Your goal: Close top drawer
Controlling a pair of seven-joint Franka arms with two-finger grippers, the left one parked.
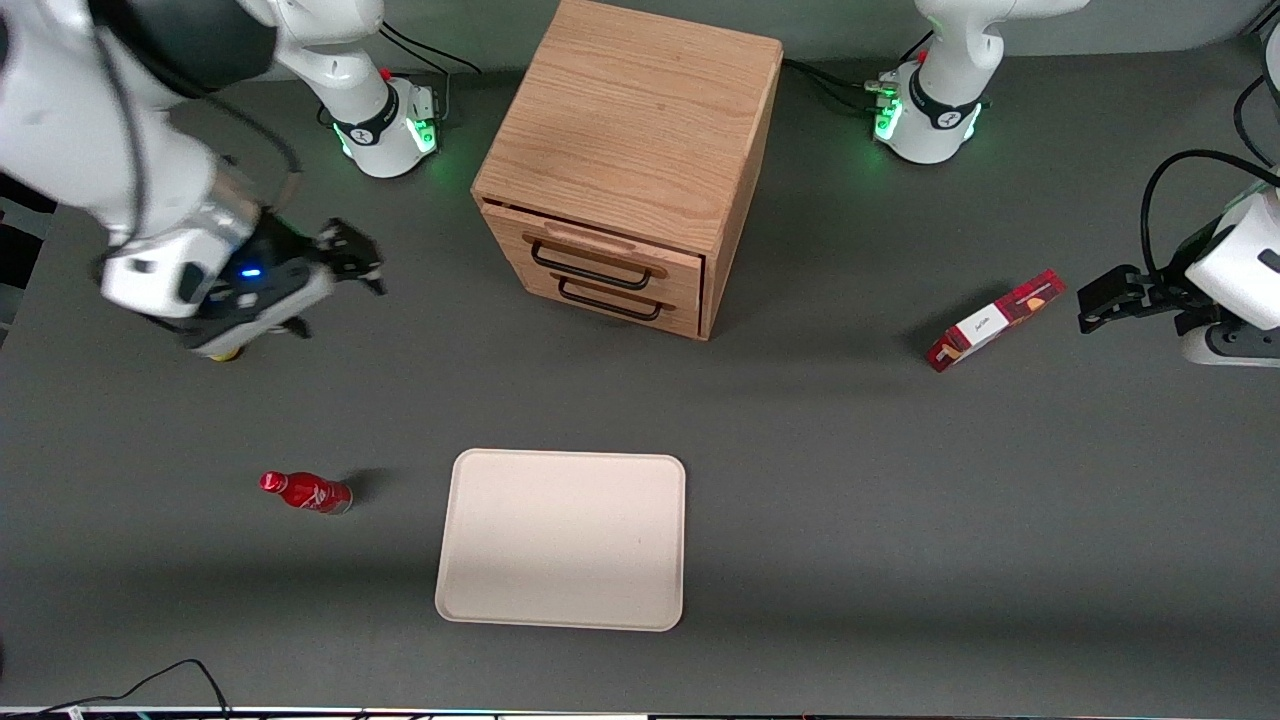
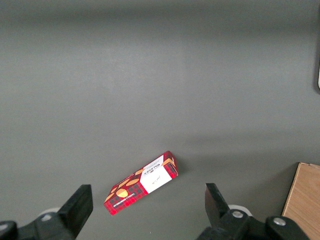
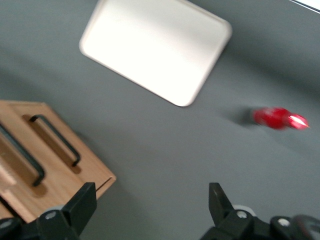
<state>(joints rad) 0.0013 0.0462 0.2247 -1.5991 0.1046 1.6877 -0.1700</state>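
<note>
The wooden cabinet (image 1: 630,130) stands mid-table, its drawers facing the front camera. The top drawer (image 1: 598,248) carries a black wire handle (image 1: 590,270) under a raised lip, and its front sits almost flush, with a thin dark gap along its upper edge. The lower drawer (image 1: 612,300) lies beneath it. My right gripper (image 1: 358,262) hovers above the table beside the cabinet, toward the working arm's end, apart from it. In the right wrist view the gripper (image 3: 151,196) is open with only grey table between its fingers (image 3: 85,200), and the top drawer's handle (image 3: 24,160) shows nearby.
A beige tray (image 1: 562,540) lies nearer the front camera than the cabinet. A red bottle (image 1: 305,492) stands upright beside the tray, toward the working arm's end. A red snack box (image 1: 993,320) lies toward the parked arm's end. Cables run along the table's front edge.
</note>
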